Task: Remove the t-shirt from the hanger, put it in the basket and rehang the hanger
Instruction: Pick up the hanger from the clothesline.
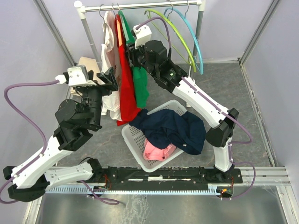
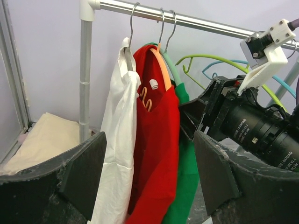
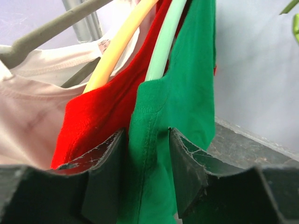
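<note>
Backdrop: rail (image 2: 210, 22) carrying 3 shirts (image 2: 154, 140);
Right gripper (image 3: 145, 140): straddling green t-shirt (image 3: 187, 93), clamp unclear;
Left gripper (image 2: 148, 140): gaping, empty;
Risk: mint hanger (image 3: 163, 46) snagging collar

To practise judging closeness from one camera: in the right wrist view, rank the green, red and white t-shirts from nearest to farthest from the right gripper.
1. The green t-shirt, between the fingers of the right gripper.
2. The red t-shirt, just to the left, on the orange hanger.
3. The white t-shirt, farthest left.
</note>
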`<action>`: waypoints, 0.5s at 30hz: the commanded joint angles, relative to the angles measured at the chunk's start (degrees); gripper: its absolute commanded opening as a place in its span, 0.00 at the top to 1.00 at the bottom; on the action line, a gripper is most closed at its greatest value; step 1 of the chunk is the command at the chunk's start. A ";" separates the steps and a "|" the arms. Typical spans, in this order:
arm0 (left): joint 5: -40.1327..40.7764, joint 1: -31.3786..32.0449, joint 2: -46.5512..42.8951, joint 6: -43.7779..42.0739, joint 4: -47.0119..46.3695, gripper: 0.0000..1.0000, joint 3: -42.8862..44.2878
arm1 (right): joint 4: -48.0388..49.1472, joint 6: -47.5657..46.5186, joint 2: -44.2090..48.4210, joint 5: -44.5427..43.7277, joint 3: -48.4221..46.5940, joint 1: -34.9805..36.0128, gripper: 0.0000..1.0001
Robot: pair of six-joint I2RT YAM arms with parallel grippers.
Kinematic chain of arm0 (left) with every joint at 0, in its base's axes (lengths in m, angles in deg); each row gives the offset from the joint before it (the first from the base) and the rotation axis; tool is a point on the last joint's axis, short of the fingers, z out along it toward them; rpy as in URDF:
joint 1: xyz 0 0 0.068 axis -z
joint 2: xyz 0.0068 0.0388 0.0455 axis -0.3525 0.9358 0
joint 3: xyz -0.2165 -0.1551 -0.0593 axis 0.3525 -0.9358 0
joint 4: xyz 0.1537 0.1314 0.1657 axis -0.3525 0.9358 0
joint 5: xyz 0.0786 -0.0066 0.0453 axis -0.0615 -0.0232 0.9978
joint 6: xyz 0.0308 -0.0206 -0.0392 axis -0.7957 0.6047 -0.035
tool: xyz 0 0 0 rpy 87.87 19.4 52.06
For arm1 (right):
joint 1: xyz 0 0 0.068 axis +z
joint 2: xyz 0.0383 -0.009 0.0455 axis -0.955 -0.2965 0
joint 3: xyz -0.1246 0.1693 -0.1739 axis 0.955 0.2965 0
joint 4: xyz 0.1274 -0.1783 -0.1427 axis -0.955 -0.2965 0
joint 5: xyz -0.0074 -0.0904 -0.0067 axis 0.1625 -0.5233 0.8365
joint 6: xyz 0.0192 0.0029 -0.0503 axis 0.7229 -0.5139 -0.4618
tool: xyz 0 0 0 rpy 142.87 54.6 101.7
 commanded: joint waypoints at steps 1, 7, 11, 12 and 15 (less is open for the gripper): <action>0.92 -0.47 0.25 -3.05 -3.33 0.18 0.04 | 3.88 0.13 0.34 -5.40 -2.47 0.26 0.53; 0.71 -0.49 0.97 -2.89 -3.41 0.18 0.18 | 6.11 -0.74 1.55 -8.29 -0.22 0.26 0.70; 0.54 -0.45 1.44 -2.86 -3.42 0.18 0.49 | 7.75 -1.15 2.67 -10.59 1.42 0.26 0.90; 0.47 -0.48 1.50 -2.85 -3.57 0.18 0.45 | 8.32 -1.29 2.95 -11.03 1.88 0.26 0.94; 0.34 -0.51 1.87 -2.84 -3.98 0.18 0.49 | 10.38 -1.60 3.91 -12.46 3.24 0.26 0.98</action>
